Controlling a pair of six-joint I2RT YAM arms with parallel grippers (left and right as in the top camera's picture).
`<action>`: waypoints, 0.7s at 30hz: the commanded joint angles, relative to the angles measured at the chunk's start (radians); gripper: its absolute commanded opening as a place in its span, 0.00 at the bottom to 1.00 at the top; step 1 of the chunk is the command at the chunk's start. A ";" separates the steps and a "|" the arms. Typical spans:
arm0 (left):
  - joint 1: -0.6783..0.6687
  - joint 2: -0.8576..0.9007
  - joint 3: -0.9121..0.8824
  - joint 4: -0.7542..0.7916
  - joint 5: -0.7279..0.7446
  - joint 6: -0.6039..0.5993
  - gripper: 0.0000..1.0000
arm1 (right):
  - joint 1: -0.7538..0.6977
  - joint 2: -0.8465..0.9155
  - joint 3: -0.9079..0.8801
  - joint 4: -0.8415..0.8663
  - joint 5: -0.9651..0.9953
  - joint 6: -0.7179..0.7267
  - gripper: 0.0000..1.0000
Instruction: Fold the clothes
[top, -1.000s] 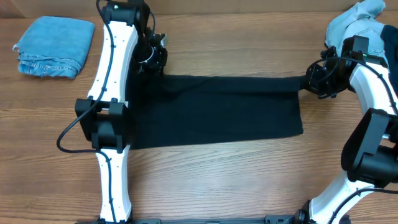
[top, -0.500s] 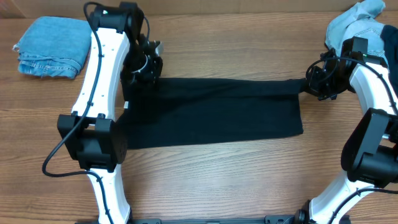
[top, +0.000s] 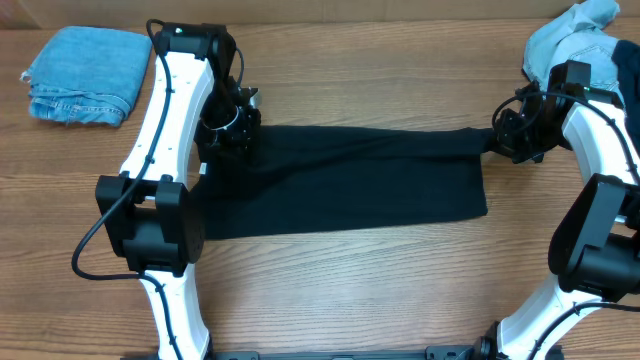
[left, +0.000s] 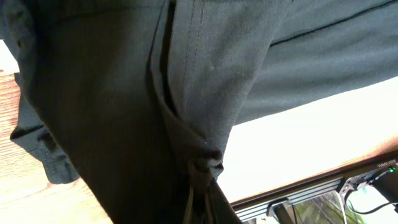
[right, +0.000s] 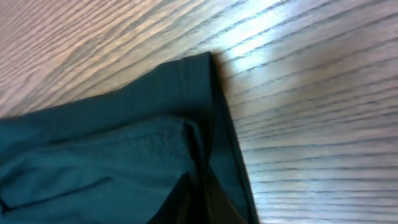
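The black trousers lie folded into a long band across the middle of the table. My left gripper (top: 232, 128) is shut on their far left corner, and the cloth (left: 124, 93) hangs bunched from the fingers (left: 198, 205) in the left wrist view. My right gripper (top: 508, 136) is shut on the far right corner; the hemmed edge (right: 186, 93) shows pinched at my fingers (right: 202, 199) in the right wrist view. Both corners are held off the table, the left one higher.
A folded light-blue denim piece (top: 85, 75) lies at the far left corner. A heap of light-blue clothes (top: 575, 40) sits at the far right corner behind my right arm. The wooden table (top: 350, 290) runs along the near side.
My left gripper has moved toward me, carrying the trousers' left corner over the band. The right gripper has held still.
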 joint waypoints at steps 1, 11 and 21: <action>0.006 -0.018 -0.002 -0.003 -0.023 -0.014 0.08 | -0.004 -0.032 0.029 -0.003 0.045 0.000 0.07; 0.008 -0.018 -0.002 -0.003 -0.030 -0.018 0.36 | -0.004 -0.032 0.029 -0.002 0.071 -0.001 0.25; 0.058 -0.032 -0.001 -0.003 0.000 -0.028 0.38 | -0.004 -0.033 0.029 0.002 0.121 0.004 0.51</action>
